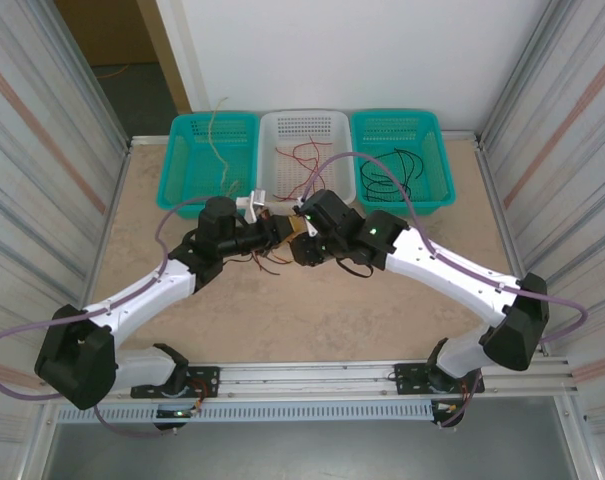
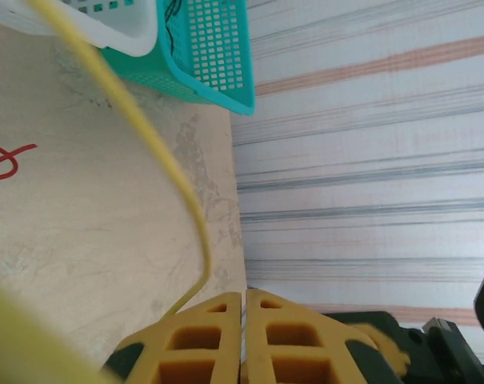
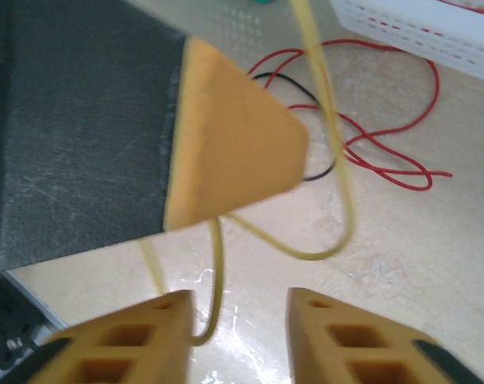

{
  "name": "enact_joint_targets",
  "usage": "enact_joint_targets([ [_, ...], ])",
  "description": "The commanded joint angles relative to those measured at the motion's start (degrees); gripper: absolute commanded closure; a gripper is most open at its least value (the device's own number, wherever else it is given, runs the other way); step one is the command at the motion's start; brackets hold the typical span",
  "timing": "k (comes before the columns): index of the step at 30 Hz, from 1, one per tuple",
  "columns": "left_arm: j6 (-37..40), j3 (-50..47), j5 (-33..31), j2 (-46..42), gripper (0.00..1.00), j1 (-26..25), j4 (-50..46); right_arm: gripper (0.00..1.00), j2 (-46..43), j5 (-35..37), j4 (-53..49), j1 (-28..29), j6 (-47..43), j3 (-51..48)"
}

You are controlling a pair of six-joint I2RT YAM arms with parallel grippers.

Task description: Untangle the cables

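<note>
My two grippers meet at mid-table. The left gripper [image 1: 280, 232] [image 2: 243, 294] is shut, its jaws pressed together. A pale yellow cable [image 2: 190, 208] runs out from beside its left finger and arcs up over the table. The right wrist view shows that same cable [image 3: 338, 208] coming out from under the left gripper's orange fingertip [image 3: 234, 152] and hanging in a loop. My right gripper [image 1: 304, 243] [image 3: 238, 296] is open, with one strand of the loop beside its left finger. Red cables [image 3: 402, 120] and a black cable [image 3: 326, 170] lie tangled on the table behind.
Three baskets line the far edge: a teal one [image 1: 172, 165] with tan cables, a white one [image 1: 267, 170] with red cables, and a teal one [image 1: 442, 165] with black cables. Loose red and black cables [image 1: 267, 260] lie under the grippers. Striped walls flank the table.
</note>
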Motion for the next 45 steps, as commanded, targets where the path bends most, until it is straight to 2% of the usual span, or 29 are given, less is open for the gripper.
enact_joint_targets([
  [1,-0.2,-0.3,0.0,-1.8,1.0,0.6,0.3,0.51,-4.8,2.4,0.9,-4.0,2.7,-2.8],
  [4,-0.4,-0.3,0.9,-2.5,1.0,0.7,0.6,0.46,-9.2,-3.1,4.1,-9.8,6.0,-7.4],
  [8,-1.8,-1.1,2.0,-3.4,1.0,0.7,3.5,0.41,-12.9,-8.9,9.0,-13.3,8.4,-11.4],
  [14,-4.4,-1.9,2.9,-4.1,1.0,0.7,8.4,0.4,-9.8,-17.3,14.4,-13.1,9.9,-12.5],
  [26,-5.1,-2.0,3.0,-5.0,1.0,0.5,9.0,0.45,-2.4,-18.9,21.4,-11.1,12.2,-12.6],
  [30,-5.4,-2.2,3.3,-5.1,1.0,0.6,9.7,0.55,-0.4,-18.7,22.8,-11.5,12.9,-12.9],
  [34,-5.4,-2.5,3.3,-5.7,1.0,0.6,9.5,0.8,0.5,-16.6,21.6,-12.6,13.0,-13.2],
  [37,-4.7,-2.8,3.6,-6.4,1.0,0.8,8.8,0.94,-0.4,-14.6,19.8,-14.3,13.0,-14.0],
  [40,0.4,-1.7,4.8,-8.6,1.0,2.5,0.7,0.97,-3.1,-12.5,17.2,-17.0,11.9,-14.8],
  [41,4.0,-0.6,4.7,-9.6,1.0,3.1,-5.0,0.98,-4.2,-11.8,16.2,-18.0,11.3,-14.9],
  [45,26.1,7.5,-0.7,-12.3,1.0,4.2,-35.9,0.98,-7.7,-6.2,8.6,-21.3,5.6,-12.3],
])
